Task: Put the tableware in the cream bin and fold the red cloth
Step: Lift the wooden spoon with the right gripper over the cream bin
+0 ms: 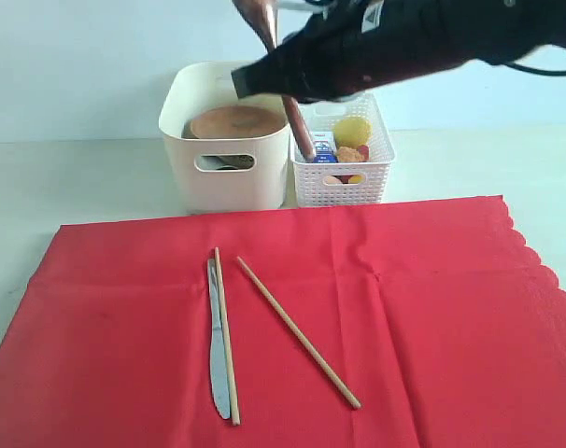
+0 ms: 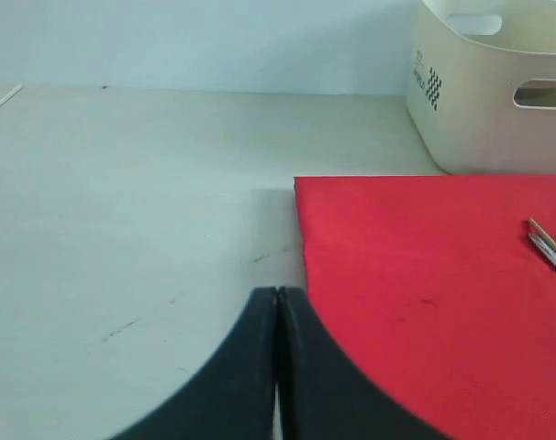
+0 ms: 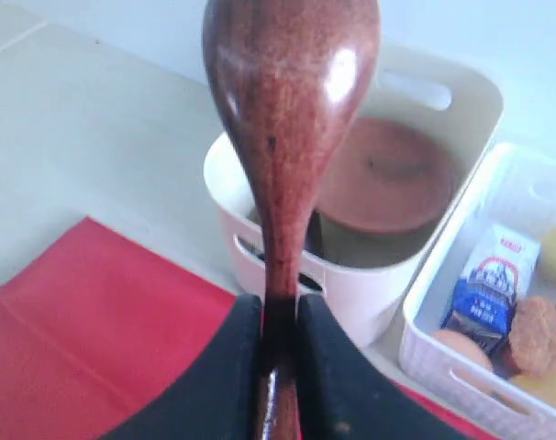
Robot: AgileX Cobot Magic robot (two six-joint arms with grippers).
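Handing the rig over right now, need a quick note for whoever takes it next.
Left gripper: shut, empty, near the red cloth's edge.
Right gripper: shut on the wooden spoon, raised by the cream bin.
Done: brown plate in the bin.
To do: spoon into the bin, then knife and two chopsticks, lying on the cloth; fold the cloth, spread flat now.

Across near half of table: cloth, spread flat.
Behind cloth, at 11 o'clock from its centre: bin.
Just beside bin, at its 3 o'clock: basket.
In bin: plate.
In basket: carton.
On cloth, left of centre: knife and chopstick side by side, lying 12 to 6.
At their 3 o'clock: second chopstick, slanting 11 to 5.
In air above bin-basket join: spoon, held in right gripper.
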